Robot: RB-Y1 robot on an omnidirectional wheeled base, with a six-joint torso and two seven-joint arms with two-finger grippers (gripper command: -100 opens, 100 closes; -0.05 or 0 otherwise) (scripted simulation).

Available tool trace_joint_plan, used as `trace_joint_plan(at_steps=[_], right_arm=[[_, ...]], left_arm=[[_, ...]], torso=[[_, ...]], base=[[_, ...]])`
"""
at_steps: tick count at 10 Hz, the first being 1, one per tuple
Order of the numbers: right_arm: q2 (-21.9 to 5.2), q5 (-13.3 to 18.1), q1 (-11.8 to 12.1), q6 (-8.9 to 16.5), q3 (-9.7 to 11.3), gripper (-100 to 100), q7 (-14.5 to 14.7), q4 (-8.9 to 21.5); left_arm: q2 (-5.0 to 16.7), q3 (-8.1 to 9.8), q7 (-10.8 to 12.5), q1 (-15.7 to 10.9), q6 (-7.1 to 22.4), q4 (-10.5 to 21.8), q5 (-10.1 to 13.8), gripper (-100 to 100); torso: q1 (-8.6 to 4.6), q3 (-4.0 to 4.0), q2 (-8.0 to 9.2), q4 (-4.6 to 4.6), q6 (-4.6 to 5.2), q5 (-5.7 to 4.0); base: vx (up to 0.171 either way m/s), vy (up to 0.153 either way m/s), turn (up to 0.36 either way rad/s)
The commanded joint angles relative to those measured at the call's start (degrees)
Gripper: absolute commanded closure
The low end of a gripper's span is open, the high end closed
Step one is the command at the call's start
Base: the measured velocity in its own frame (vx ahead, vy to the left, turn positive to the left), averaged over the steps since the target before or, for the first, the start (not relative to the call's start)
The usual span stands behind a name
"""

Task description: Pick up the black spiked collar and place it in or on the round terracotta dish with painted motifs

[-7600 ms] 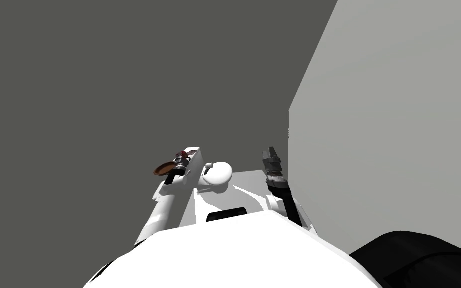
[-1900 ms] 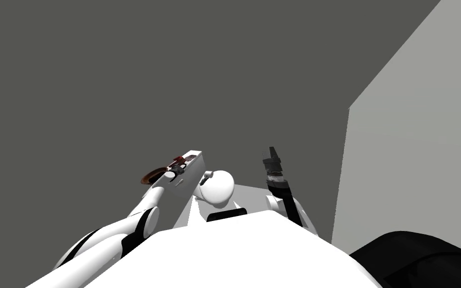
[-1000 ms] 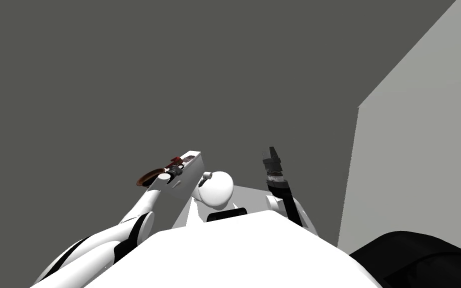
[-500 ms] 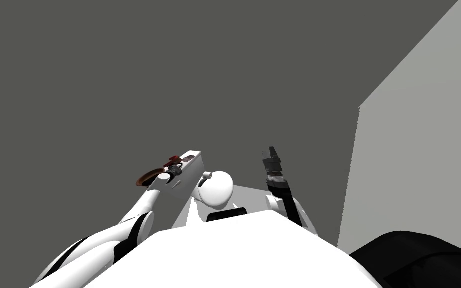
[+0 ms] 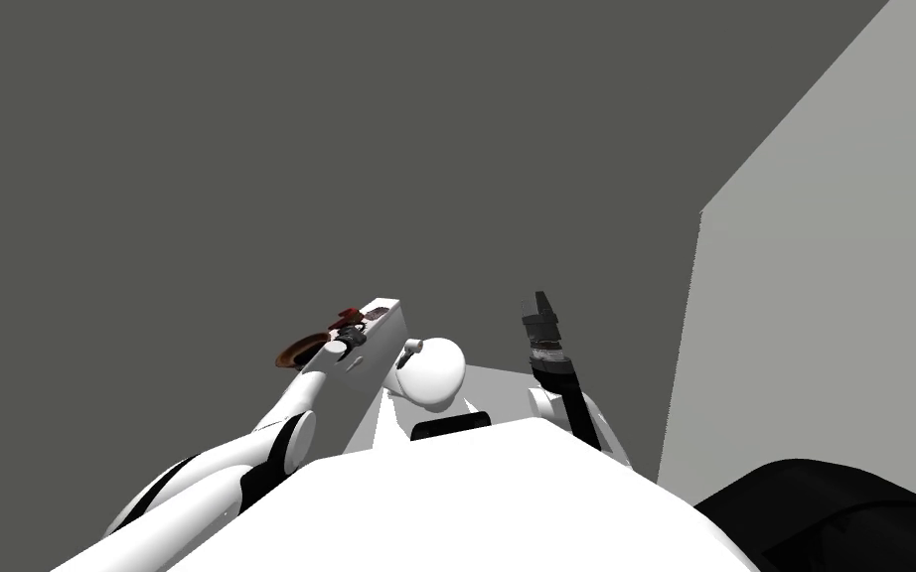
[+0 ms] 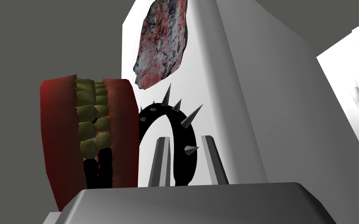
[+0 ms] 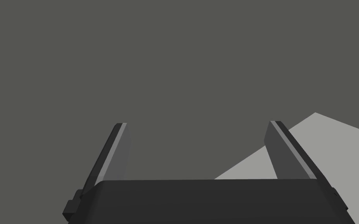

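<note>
The black spiked collar [image 6: 183, 165] stands on edge on a white stand [image 6: 229, 116]. My left gripper [image 6: 184, 138] is shut on it, with one finger inside the ring and one outside, pressing its band. In the head view the left gripper [image 5: 347, 338] is at the stand's left end, and the round terracotta dish [image 5: 295, 352] lies just to its left. My right gripper [image 7: 197, 123] is open and holds nothing; it is raised on the right [image 5: 542, 303], away from the stand.
A red object with olive-green lumps [image 6: 87, 132] stands right beside the collar. A mottled red and grey lump [image 6: 163, 39] lies beyond it on the stand. A pale grey wall [image 5: 824, 298] rises on the right.
My left fingers have drawn in from wide apart onto the collar's band. The head view has swung slightly. The right arm has not moved.
</note>
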Motion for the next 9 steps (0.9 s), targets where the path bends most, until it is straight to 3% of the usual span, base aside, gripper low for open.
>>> trace_joint_plan(at_steps=[1,2,3,5,7,9], right_arm=[[0.0,0.0,0.0,0.0,0.0,0,0.0,0.0],[0.0,0.0,0.0,0.0,0.0,0,0.0,0.0],[0.0,0.0,0.0,0.0,0.0,0,0.0,0.0],[0.0,0.0,0.0,0.0,0.0,0,0.0,0.0],[0.0,0.0,0.0,0.0,0.0,0,0.0,0.0],[0.0,0.0,0.0,0.0,0.0,0,0.0,0.0]], left_arm=[[-0.2,0.17,2.8,-0.1,0.0,-0.2,-2.9,100],[-0.2,0.17,2.8,-0.1,0.0,-0.2,-3.6,100],[-1.1,0.49,5.4,-1.4,-0.8,0.8,-5.9,100],[-1.1,0.49,7.4,-1.4,-0.8,0.8,-9.1,100],[-2.0,0.81,10.8,-2.7,-1.5,1.8,-12.2,100],[-2.0,0.81,12.0,-2.7,-1.5,1.8,-14.7,100]], torso=[[0.00,0.00,0.00,0.00,0.00,0.00],[-0.10,0.01,0.00,0.01,-0.06,-0.02],[-0.17,-0.01,-0.04,0.02,-0.05,-0.04],[-0.08,0.10,0.10,0.09,0.01,-0.03],[-0.06,0.12,0.10,0.13,0.01,-0.04],[-0.14,0.15,0.14,0.15,-0.07,-0.07]], base=[[-0.021,0.022,-0.007],[-0.004,-0.002,0.019],[-0.043,0.027,-0.025],[-0.038,0.039,-0.039],[-0.043,0.051,-0.035],[-0.018,0.011,-0.002]])
